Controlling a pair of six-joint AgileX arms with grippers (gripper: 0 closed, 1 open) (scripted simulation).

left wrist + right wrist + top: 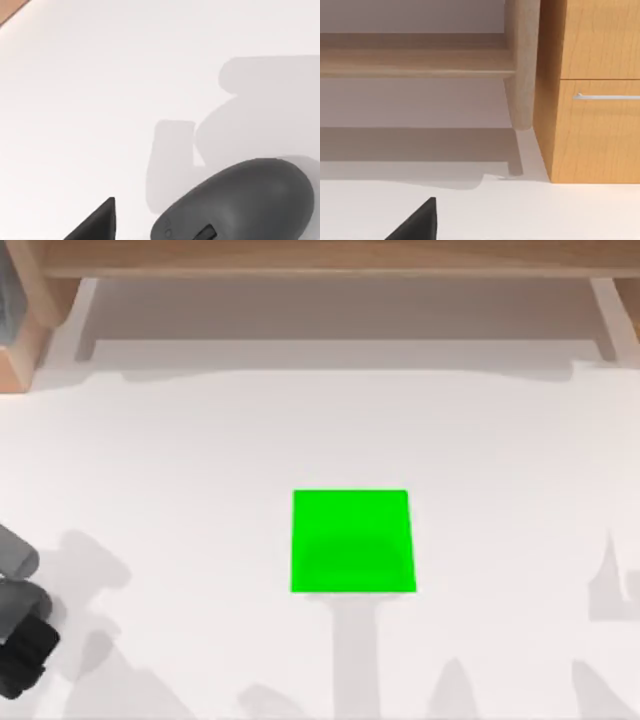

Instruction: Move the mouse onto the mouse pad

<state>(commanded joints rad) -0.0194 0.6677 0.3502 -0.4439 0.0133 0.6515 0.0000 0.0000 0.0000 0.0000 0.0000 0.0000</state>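
White table (200, 440) spreads wide, and the mouse pad (352, 541) lies flat on it, a little right of centre, bare green on top. Over at the table's left edge sits the left arm (22, 625), low and near the front. From its wrist camera the mouse (240, 202) rests on the white surface close beneath, apart from the dark fingertip (97, 222) at the frame's edge. The mouse is well apart from the pad. Whether the left gripper is clenched or released, I cannot tell.
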